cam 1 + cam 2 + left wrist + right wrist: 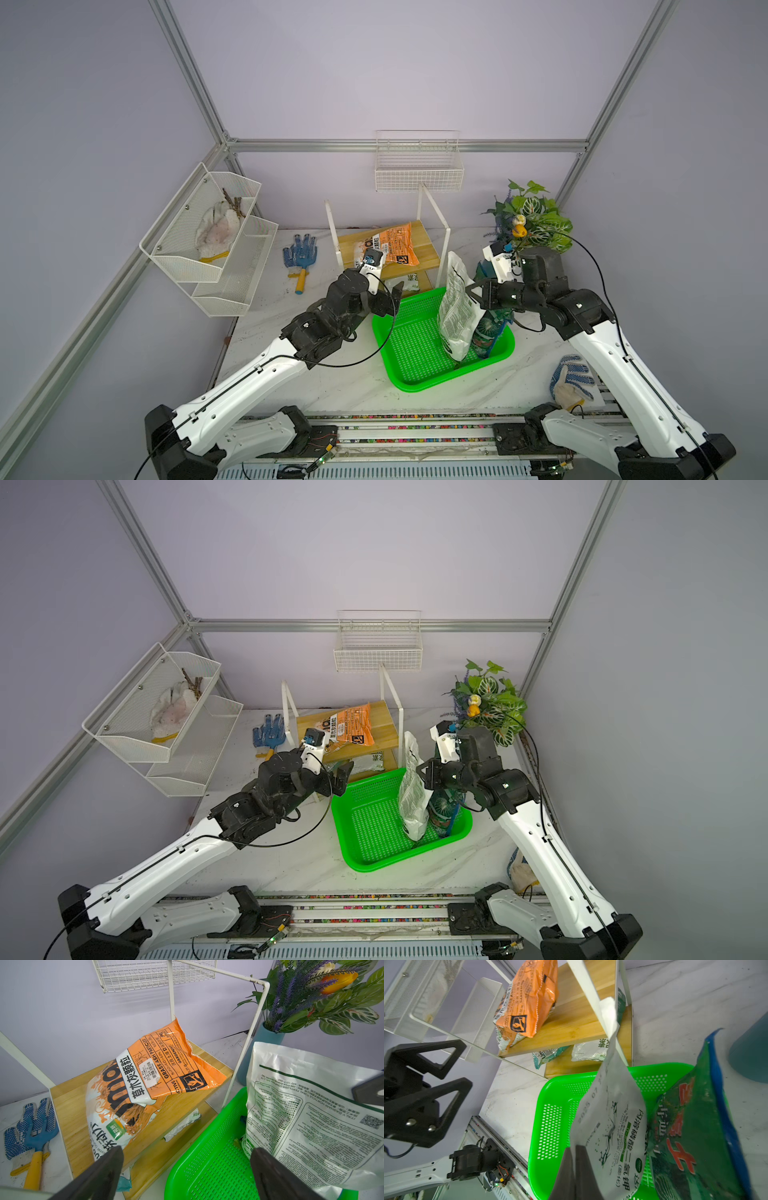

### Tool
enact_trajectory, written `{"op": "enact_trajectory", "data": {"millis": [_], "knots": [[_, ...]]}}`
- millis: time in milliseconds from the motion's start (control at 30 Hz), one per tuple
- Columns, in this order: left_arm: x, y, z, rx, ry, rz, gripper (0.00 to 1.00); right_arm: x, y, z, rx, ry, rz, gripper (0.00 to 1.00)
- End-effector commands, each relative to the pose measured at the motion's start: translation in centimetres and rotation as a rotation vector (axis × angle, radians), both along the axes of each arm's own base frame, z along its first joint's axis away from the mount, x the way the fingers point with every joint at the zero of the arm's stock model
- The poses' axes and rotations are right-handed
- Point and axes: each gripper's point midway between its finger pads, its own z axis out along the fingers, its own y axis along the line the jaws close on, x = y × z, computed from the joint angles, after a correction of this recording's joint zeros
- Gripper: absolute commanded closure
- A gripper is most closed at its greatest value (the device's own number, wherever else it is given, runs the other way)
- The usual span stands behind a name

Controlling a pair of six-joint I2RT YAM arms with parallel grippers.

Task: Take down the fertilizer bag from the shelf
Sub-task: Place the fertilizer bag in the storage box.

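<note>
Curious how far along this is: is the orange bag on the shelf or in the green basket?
On the shelf: the orange bag lies on its top wooden board, outside the green basket.

Green tray [415,345], leafy plant [540,220], dotted glove [300,249]

We see the shelf [70,1105] boards as light wood, smooth with a soft sheen; its frame [248,1043] is white painted metal. The orange bag [166,1068] is glossy, crinkled plastic film. The white bag [301,1115] is creased film with a duller shine, and the green bag [695,1126] is glossy. The tray [207,1157] is shiny perforated plastic. The table [332,382] looks like smooth marble. The far basket [419,174] is white coated wire, the left rack [187,232] fine white metal mesh. The glove [12,1140] is knit cloth with rubbery dots.
</note>
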Motion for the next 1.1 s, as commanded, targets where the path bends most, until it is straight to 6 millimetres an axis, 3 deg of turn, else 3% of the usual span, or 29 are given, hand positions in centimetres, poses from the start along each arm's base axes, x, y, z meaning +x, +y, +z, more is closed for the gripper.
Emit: {"op": "enact_trajectory", "data": {"millis": [0, 300, 400, 533, 567, 633, 733, 833, 1067], "knots": [[-0.2, -0.5, -1.6, 0.031, 0.032, -0.023, 0.0, 1.1, -0.9, 5.7, 0.03, -0.268, -0.035, 1.0], [-0.2, -0.6, -1.5, 0.034, 0.032, -0.027, 0.0, 1.5, -4.9, -1.7, -0.18, -0.169, -0.175, 1.0], [-0.2, -0.5, -1.7, 0.034, 0.033, -0.022, 0.0, 1.5, -5.3, -3.4, -0.211, -0.119, -0.185, 1.0], [-0.2, -0.5, -1.8, 0.033, 0.039, -0.025, 0.0, 1.6, -4.9, -3.1, -0.187, -0.112, -0.175, 1.0], [-0.2, -0.5, -1.9, 0.036, 0.04, -0.025, 0.0, 1.7, -4.7, -2.7, -0.177, -0.117, -0.172, 0.95], [-0.2, -0.5, -1.8, 0.032, 0.039, -0.024, 0.0, 1.7, -4.4, -2.0, -0.158, -0.127, -0.162, 0.78], [-0.2, -0.5, -1.9, 0.034, 0.04, -0.021, 0.0, 1.5, -4.1, -0.9, -0.131, -0.145, -0.152, 0.45], [-0.2, -0.5, -2.1, 0.034, 0.044, -0.022, 0.0, 1.5, -4.0, 0.0, -0.111, -0.165, -0.154, 0.29], [-0.3, -0.3, -2.3, 0.028, 0.051, -0.017, 0.0, 2.3, -3.3, 2.1, -0.068, -0.202, -0.146, 0.23]]}}
